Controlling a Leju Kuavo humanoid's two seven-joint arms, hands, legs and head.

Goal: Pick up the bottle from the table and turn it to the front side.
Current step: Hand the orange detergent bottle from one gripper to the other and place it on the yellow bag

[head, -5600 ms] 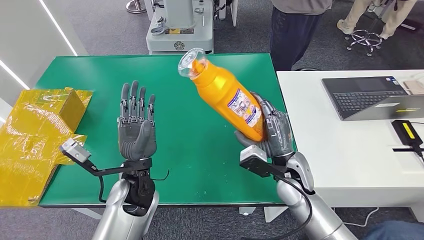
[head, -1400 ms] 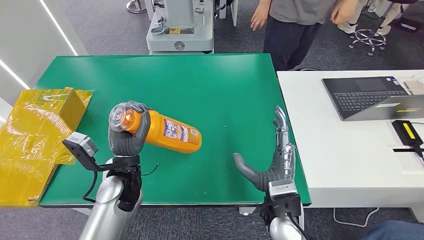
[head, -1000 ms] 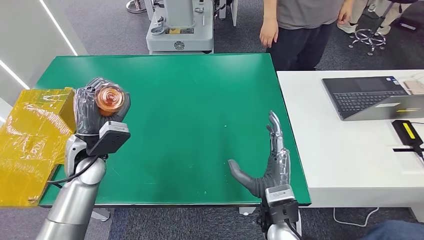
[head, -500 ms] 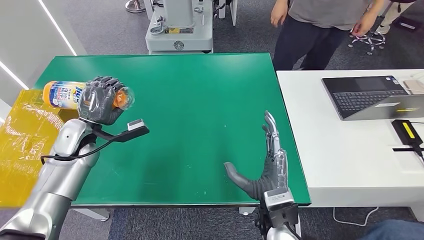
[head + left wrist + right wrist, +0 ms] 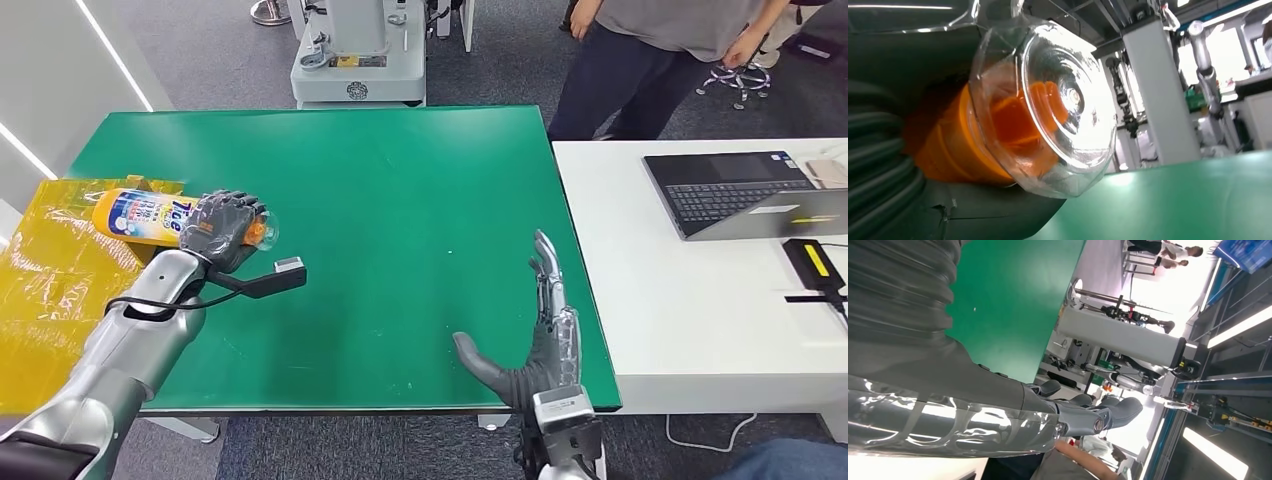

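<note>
Over at the table's left edge, the left hand (image 5: 222,228) has its fingers wrapped around the neck end of the orange bottle (image 5: 150,216), which lies roughly level in the grip. Its clear cap (image 5: 1053,107) points in toward the middle of the green table (image 5: 400,220), and its base hangs out over the table's left part, above the yellow box (image 5: 60,270). The white-and-blue label faces up. Close in at the left wrist, the clear cap shows orange behind it, and the hand's dark fingers close around the bottle just behind it.

The yellow box stands on the table's left side, its wrapping crinkled; I cannot tell what it holds.

The right hand (image 5: 535,340) is near the front right corner of the table, holding nothing, fingers straight and together, thumb spread wide.

Between the two hands lies a broad stretch of bare green surface. A white desk (image 5: 700,300) butts against the table's right edge, carrying an open laptop (image 5: 745,190). A person (image 5: 650,60) stands beyond the far right corner.
</note>
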